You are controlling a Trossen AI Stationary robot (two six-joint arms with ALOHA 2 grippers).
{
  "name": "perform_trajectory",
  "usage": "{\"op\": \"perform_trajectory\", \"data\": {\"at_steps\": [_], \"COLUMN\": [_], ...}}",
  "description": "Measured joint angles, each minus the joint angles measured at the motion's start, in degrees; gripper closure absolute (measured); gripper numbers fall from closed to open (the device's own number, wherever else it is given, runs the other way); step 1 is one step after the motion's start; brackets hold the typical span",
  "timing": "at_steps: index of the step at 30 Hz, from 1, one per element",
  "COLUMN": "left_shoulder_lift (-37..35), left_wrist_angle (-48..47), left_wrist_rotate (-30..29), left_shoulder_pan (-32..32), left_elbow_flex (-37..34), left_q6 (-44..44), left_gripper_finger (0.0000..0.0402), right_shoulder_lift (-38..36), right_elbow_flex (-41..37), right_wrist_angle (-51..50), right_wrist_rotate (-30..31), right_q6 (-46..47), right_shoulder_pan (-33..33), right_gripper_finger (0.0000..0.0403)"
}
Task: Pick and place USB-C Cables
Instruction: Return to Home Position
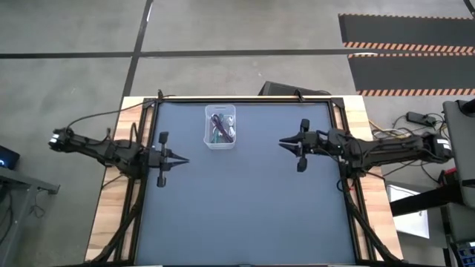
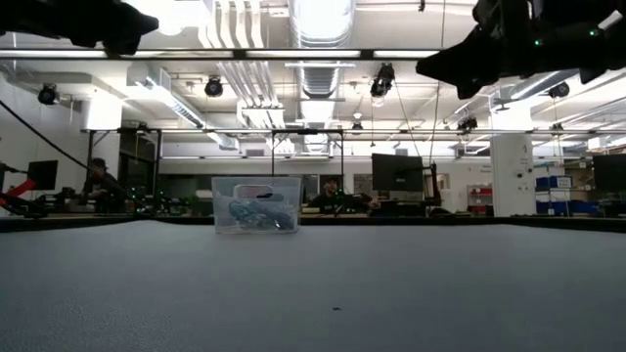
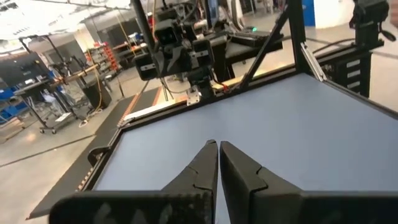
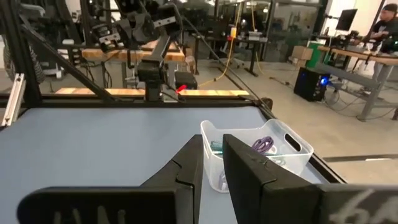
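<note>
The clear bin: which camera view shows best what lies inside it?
The right wrist view: the clear bin is close, seen over its rim, with a purple cable and a teal cable inside. The high view shows it small, from above; the low view, through its side wall. The left wrist view misses it.

Place: I see a big robot lab | proof: silver pipes [image 2: 232, 29] and lamps [image 2: 215, 88] overhead, screens [image 2: 396, 173] past the table [image 1: 245, 208] at 12 o'clock, striped floor mat [image 1: 404, 28] at 2 o'clock.
</note>
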Motion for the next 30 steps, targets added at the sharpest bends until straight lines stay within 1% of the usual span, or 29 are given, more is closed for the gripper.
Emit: {"op": "perform_trajectory", "data": {"at_steps": [5,15,22,30], "left_shoulder_lift": [-5.3,-14.1,-19.7,-19.5], "left_wrist_angle": [-0.1,-1.9,-3.1,-3.6], "left_wrist_rotate": [0.0,0.0,0.0,-0.1], "left_shoulder_pan": [0.0,0.0,0.0,0.0], "left_elbow_flex": [-2.2,-4.6,-5.8,-6.1], "left_q6": [0.1,0.2,0.5,0.6], "left_gripper_finger": [0.0401,0.0401,0.0402,0.0402], "right_shoulder_lift": [-3.2,-10.5,-13.8,-15.9], "right_elbow_flex": [-2.9,-6.9,-8.5,-9.9], "right_wrist_angle": [2.5,2.4,2.0,1.9], "right_wrist_rotate": [0.0,0.2,0.2,0.1], "right_q6": [0.0,0.0,0.1,0.0], "right_shoulder_pan": [0.0,-1.4,-2.9,-3.8], "right_gripper_finger": [0.0351,0.0351,0.0351,0.0351]}}
